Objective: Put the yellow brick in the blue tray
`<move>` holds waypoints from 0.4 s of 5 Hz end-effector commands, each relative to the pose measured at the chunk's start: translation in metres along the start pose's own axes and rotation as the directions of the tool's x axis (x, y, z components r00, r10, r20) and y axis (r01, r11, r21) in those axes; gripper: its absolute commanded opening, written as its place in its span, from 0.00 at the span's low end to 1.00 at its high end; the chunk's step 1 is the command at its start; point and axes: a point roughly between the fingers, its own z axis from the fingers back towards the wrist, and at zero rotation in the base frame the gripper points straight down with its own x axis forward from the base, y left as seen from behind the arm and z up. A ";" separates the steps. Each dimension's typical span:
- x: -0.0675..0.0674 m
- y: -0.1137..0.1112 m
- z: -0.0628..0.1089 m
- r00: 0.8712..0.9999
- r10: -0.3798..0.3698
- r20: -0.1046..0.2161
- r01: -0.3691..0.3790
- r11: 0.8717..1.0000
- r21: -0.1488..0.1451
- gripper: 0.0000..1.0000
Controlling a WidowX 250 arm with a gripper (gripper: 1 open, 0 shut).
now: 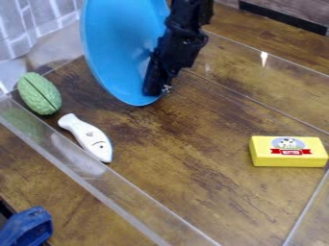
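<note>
Camera view: yellow brick well apart from gripper, gripper state unclear.

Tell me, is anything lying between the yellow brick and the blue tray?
Nothing visible does. Bare wooden tabletop runs from the yellow brick to the blue tray. The pincer is at the tray's near edge, and the tray stands tilted up.

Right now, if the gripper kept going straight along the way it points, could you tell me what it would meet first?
The gripper points steeply downward at the lower rim of the blue tray, which stands tipped on edge. Straight on, it would most likely meet the wooden table just below that rim, though depth is unclear.
</note>
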 end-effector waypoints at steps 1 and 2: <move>-0.003 0.000 -0.012 0.998 0.055 -0.006 -0.055 0.997 -0.056 1.00; -0.002 -0.004 -0.007 0.995 0.095 -0.010 -0.095 0.992 -0.082 1.00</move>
